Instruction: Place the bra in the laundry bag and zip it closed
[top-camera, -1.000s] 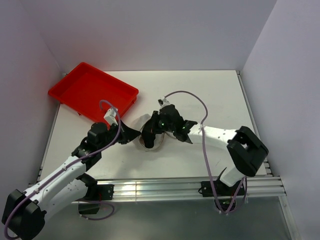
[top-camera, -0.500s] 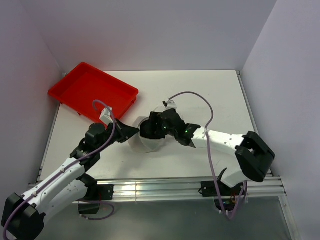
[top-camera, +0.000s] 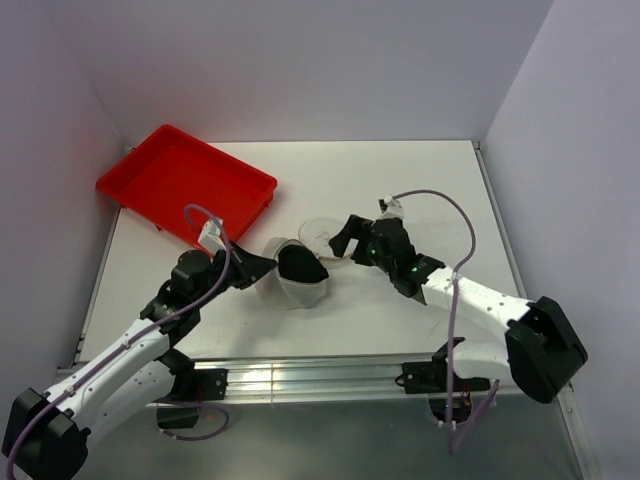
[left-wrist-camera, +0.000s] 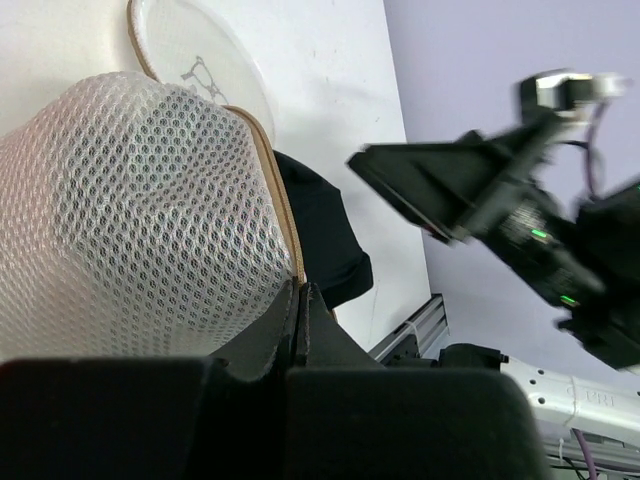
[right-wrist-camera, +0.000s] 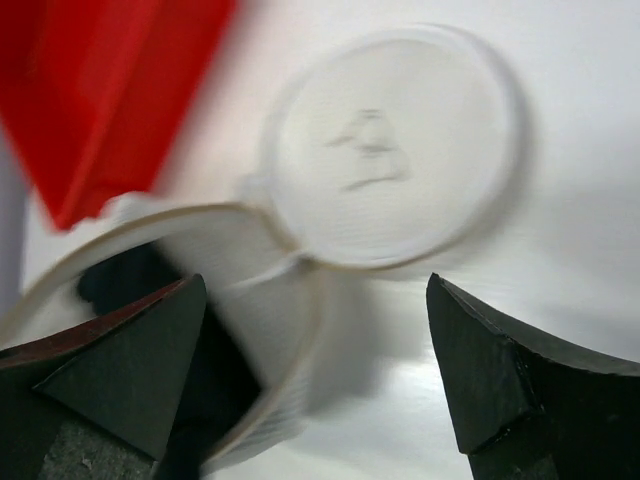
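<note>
Left pincer is pinching the laundry bag's rim, propping its mouth open around the bra, while the right pincer is hovering spread beside the flap.

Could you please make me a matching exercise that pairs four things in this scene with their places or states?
Things:
1. bra
2. red tray
3. left gripper
4. right gripper

Places or states:
A. open, holding nothing
B. at the far left of the table
C. in the laundry bag's open mouth
D. shut on the laundry bag's rim

Pairs: 1-C, 2-B, 3-D, 4-A
</note>
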